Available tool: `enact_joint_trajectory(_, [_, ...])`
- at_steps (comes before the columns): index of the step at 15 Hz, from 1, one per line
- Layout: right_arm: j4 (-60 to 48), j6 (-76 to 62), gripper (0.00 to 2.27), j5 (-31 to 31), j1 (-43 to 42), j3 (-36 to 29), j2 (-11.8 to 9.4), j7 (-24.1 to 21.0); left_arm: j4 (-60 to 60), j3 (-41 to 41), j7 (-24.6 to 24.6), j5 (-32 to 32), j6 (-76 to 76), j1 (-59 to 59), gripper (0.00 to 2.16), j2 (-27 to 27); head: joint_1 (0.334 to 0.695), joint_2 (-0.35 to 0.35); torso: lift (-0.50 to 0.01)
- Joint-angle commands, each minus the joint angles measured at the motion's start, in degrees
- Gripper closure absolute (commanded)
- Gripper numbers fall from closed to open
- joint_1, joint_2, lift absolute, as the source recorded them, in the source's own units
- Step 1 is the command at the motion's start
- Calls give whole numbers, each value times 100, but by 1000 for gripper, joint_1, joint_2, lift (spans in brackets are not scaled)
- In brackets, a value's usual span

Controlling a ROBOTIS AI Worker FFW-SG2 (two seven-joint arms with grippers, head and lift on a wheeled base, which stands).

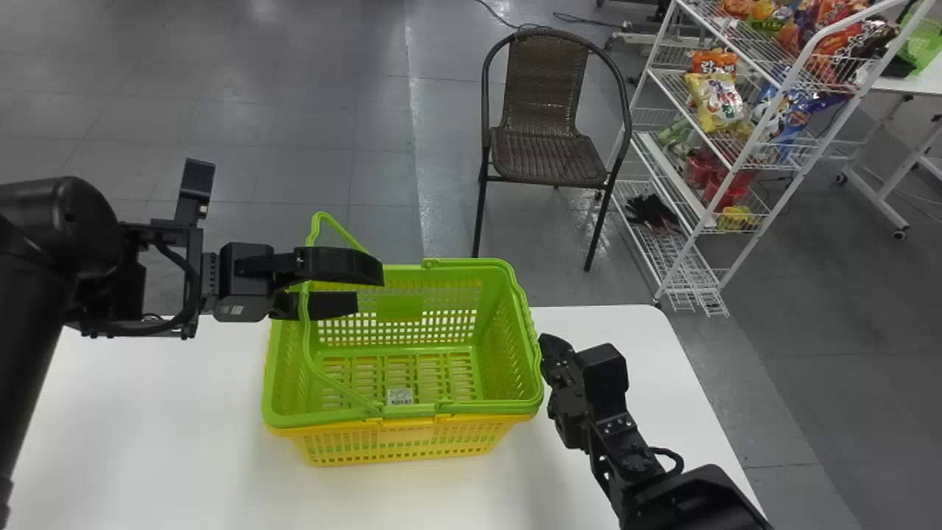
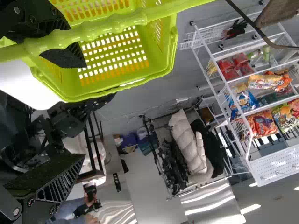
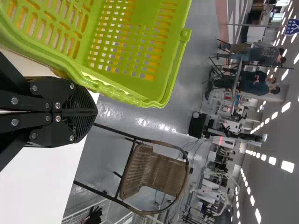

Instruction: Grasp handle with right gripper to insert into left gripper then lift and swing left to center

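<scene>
The upper basket (image 1: 515,405) is lime green, its walls pierced with rows of small squarish holes, its bottom with longer slots; its raised handle (image 1: 307,353) matches. The lower basket (image 1: 441,444) is warm yellow, also perforated. A white label (image 1: 399,396) carries dark print. The left gripper (image 1: 370,285) and right gripper (image 1: 544,347) are black, their fingers patterned with ridges. The tabletop (image 1: 184,442) is white, the floor (image 1: 294,110) grey with thin tile lines. The wicker chair (image 1: 548,156) is brown, woven, black-framed; the wire rack (image 1: 699,291) is white.
</scene>
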Motion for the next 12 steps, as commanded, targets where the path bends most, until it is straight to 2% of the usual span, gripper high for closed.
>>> enact_joint_trajectory(1, [-112, 18, 1976, -1, 51, 20, 11, 0, -67, -4, 0, 9, 56, 19, 140, -7, 695, -168, 0])
enact_joint_trajectory(12, [-1017, 475, 1973, -71, 306, 99, 29, -9, -120, -48, 62, 62, 109, 19, 140, -60, 695, -156, 0])
